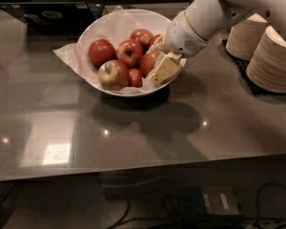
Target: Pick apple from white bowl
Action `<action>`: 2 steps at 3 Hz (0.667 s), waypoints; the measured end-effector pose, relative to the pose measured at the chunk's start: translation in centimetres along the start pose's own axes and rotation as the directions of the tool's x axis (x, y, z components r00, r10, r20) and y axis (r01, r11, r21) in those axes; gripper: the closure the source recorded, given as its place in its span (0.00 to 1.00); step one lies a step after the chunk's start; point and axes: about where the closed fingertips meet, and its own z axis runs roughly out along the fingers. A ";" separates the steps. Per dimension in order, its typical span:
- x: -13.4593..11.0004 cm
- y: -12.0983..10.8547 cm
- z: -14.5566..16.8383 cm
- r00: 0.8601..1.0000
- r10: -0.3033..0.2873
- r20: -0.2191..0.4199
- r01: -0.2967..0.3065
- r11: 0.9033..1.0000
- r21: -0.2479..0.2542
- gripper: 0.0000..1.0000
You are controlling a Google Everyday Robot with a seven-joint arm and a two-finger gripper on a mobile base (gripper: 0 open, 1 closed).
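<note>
The white bowl (97, 30), lined with crumpled white paper, stands at the back middle of the table and holds several red apples. My gripper (154, 64) reaches into the bowl's right side from the upper right. Its cream fingers (165, 69) are shut beside a large red apple (147, 61). That apple is partly hidden by the gripper and still lies among the others. A yellower apple (113, 73) lies at the front of the pile.
Stacks of beige paper bowls (271, 56) stand on a dark mat at the right, close behind my arm. A dark tray (47, 15) sits at the back left. The table's front edge (133, 173) runs across the lower part of the view.
</note>
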 end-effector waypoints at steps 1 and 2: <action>-1.8 -0.2 -2.7 0.998 -0.045 0.052 0.044 0.999 0.030 1.00; -3.1 -0.1 -5.3 0.981 -0.091 0.169 0.086 0.996 0.033 1.00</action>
